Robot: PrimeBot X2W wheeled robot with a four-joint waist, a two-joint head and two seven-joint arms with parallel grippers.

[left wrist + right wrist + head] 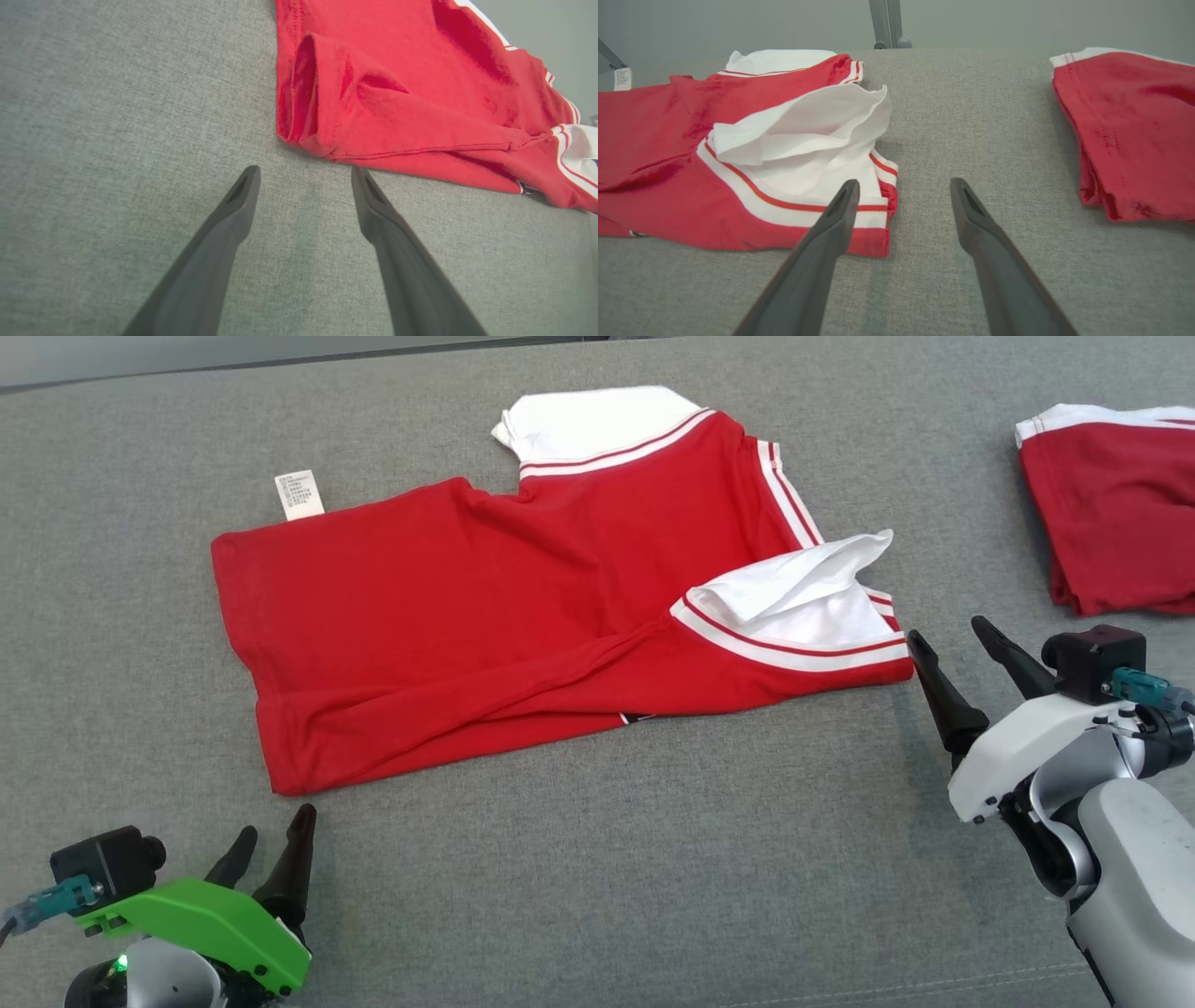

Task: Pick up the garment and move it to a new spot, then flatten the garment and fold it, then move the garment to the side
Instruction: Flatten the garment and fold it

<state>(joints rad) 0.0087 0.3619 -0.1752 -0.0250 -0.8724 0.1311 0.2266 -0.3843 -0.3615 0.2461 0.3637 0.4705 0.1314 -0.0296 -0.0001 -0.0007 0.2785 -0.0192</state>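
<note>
A red garment (485, 616) with white sleeves and striped trim lies folded lengthwise on the grey fabric surface; one white sleeve (803, 583) is bunched up at its right end. My left gripper (277, 840) stands open just below the garment's lower left corner (303, 140), not touching it. My right gripper (948, 635) is open beside the garment's right end (878, 233), its left finger at the hem. Nothing is held between either pair of fingers.
A second red garment (1111, 513) with white trim lies folded at the right edge, also seen as a folded red stack (1129, 130). A white care label (299, 495) sticks out at the garment's upper left. The grey surface (653, 859) spreads below.
</note>
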